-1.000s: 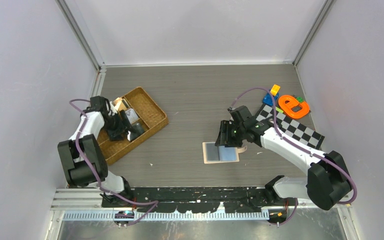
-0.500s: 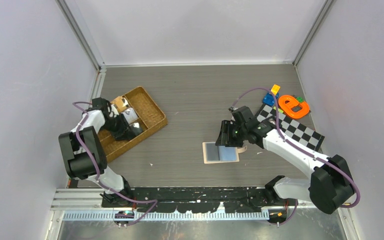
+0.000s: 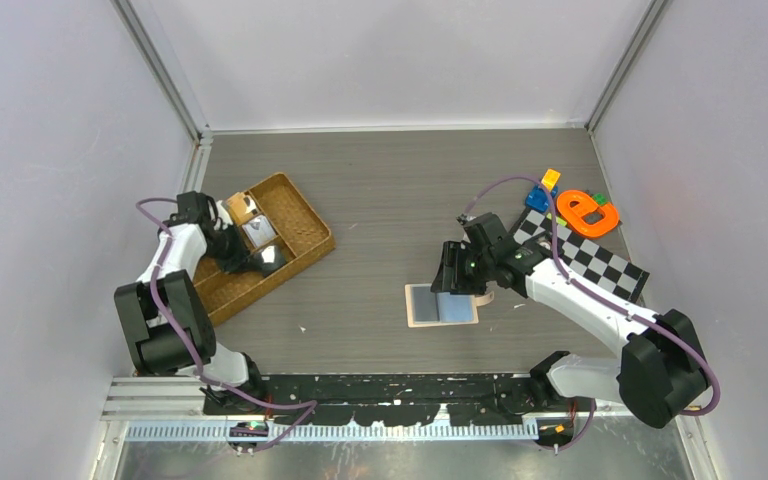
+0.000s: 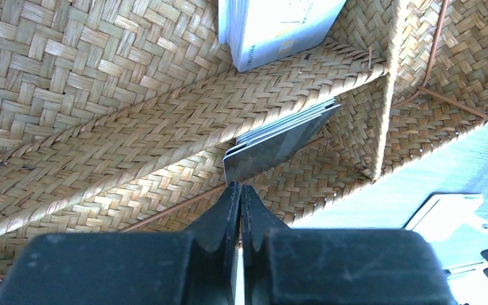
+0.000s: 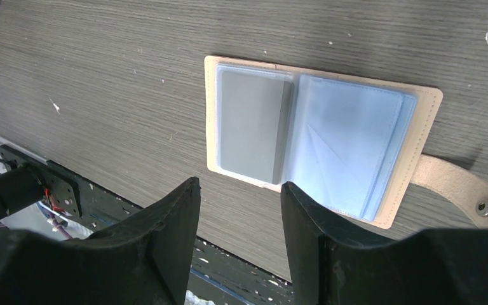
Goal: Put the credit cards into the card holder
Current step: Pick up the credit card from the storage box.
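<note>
Left fingers have closed, now pressed together at the corner of a grey card in the wicker tray. Right fingers spread above the open card holder on the surface.

A brown woven wicker tray lies at nine o'clock on the grey wood-grain table. At two o'clock are a black-and-white checkered mat and an orange letter-shaped toy.

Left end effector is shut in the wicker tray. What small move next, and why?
Probably a small opening of the left end effector. Its fingers are shut just by the corner of the grey card, which leans in a stack in the wicker tray; opening would let them close around it. The card holder lies open near the open right end effector.
</note>
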`<move>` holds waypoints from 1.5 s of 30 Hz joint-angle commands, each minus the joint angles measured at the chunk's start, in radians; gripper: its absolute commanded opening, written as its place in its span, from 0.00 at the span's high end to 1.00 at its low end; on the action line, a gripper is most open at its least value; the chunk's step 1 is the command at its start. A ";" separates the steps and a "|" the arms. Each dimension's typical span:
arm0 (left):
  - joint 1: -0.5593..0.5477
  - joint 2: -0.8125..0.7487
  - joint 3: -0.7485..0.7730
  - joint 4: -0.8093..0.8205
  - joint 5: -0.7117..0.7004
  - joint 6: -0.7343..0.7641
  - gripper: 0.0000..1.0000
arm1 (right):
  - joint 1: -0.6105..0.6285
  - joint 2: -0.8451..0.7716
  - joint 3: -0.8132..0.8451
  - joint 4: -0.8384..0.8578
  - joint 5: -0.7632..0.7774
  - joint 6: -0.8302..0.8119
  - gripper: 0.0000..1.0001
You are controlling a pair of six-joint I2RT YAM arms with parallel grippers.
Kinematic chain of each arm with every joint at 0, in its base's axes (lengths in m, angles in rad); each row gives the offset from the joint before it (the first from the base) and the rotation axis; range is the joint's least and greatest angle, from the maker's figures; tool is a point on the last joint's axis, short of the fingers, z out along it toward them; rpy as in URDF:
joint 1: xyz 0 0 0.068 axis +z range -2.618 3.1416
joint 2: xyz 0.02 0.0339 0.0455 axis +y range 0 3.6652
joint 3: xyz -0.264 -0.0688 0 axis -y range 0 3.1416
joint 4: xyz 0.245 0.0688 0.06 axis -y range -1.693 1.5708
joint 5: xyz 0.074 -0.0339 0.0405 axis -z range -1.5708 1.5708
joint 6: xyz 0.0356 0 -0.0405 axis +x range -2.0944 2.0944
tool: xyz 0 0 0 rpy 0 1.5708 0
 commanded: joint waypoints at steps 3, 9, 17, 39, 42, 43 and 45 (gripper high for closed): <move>0.006 0.000 0.013 0.003 -0.029 0.011 0.80 | -0.005 -0.019 -0.003 0.022 -0.007 0.002 0.45; 0.007 0.027 0.024 0.027 -0.024 -0.001 0.50 | -0.004 -0.019 0.001 0.020 -0.005 -0.005 0.45; 0.007 0.076 0.047 0.060 -0.012 -0.006 0.46 | -0.004 -0.003 0.013 0.023 -0.013 -0.018 0.45; 0.007 0.042 0.059 0.057 -0.081 0.017 0.78 | -0.004 -0.026 -0.010 0.025 -0.010 -0.009 0.45; 0.008 0.024 0.051 0.052 -0.079 0.018 0.83 | -0.005 -0.027 -0.011 0.026 -0.010 -0.007 0.45; 0.007 0.016 0.047 0.049 -0.078 0.019 0.85 | -0.004 -0.027 -0.011 0.026 -0.010 -0.006 0.45; 0.007 -0.002 0.037 0.046 -0.080 0.020 0.88 | -0.004 -0.027 -0.011 0.026 -0.010 -0.006 0.45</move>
